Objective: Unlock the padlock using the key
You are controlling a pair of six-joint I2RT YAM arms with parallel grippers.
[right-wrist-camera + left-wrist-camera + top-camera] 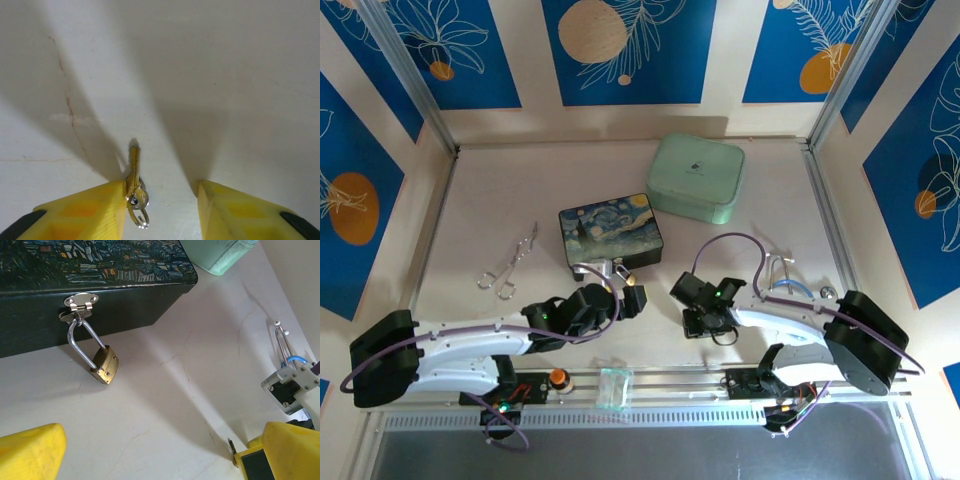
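Note:
The padlock (104, 364), with its brass body and silver shackle, hangs from the hasp (80, 301) on the front of the dark Starry-Night box (75, 270). My left gripper (160, 455) is open wide, raised above the table, a short way in front of the padlock. The small key (133, 167) lies on the table with its ring (141, 216). It sits between the fingers of my right gripper (161, 192) and rests against the left finger (100, 210). A clear gap separates it from the right finger (235, 210). In the top view the right gripper (705, 325) points down, right of the box (610, 232).
A mint-green case (695, 176) stands behind the dark box. A silver tweezers-like tool (508, 265) lies at the left. A wire tool with a blue loop (782, 278) lies at the right, near the right arm. A small clear item (614, 386) sits on the front rail.

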